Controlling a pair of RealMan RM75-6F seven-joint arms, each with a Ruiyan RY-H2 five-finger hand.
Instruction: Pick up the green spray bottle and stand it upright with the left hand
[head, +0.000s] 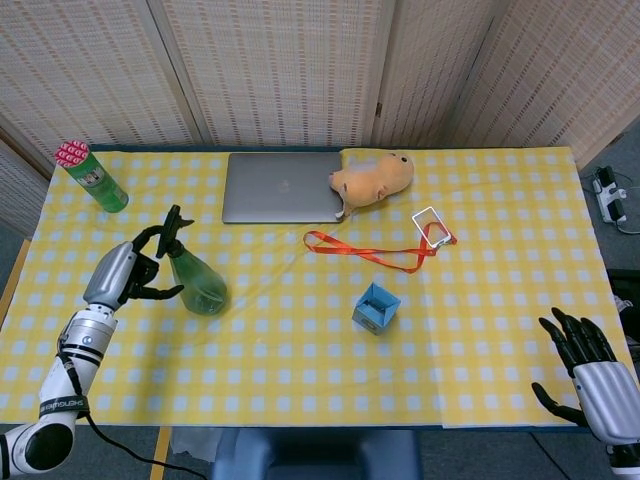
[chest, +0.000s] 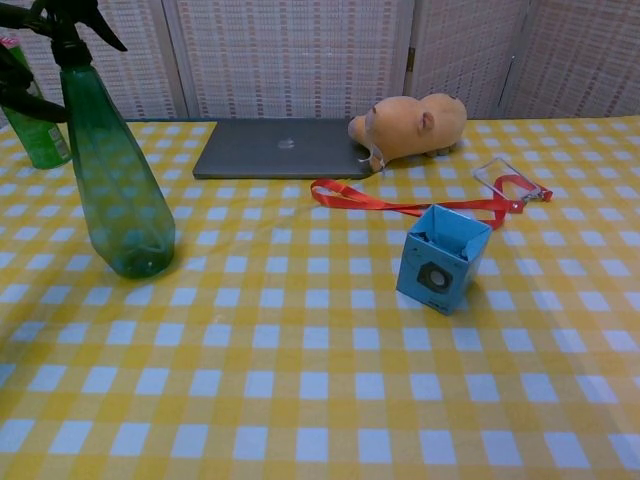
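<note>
Green spray bottle (chest: 115, 185) stands upright, seemingly empty, left hand (head: 128, 280) open beside it.

Not much to read here. The closed laptop (chest: 283, 148) carries a pale logo mark in the middle of its lid, too small and faint to name for sure. The blue box (chest: 441, 257) shows a dark round emblem on its front face, no letters legible. The green can (head: 92, 176) at the far corner of the counter (head: 300, 350) has a printed label, blurred past reading. No words, numbers or signs legible anywhere.
</note>
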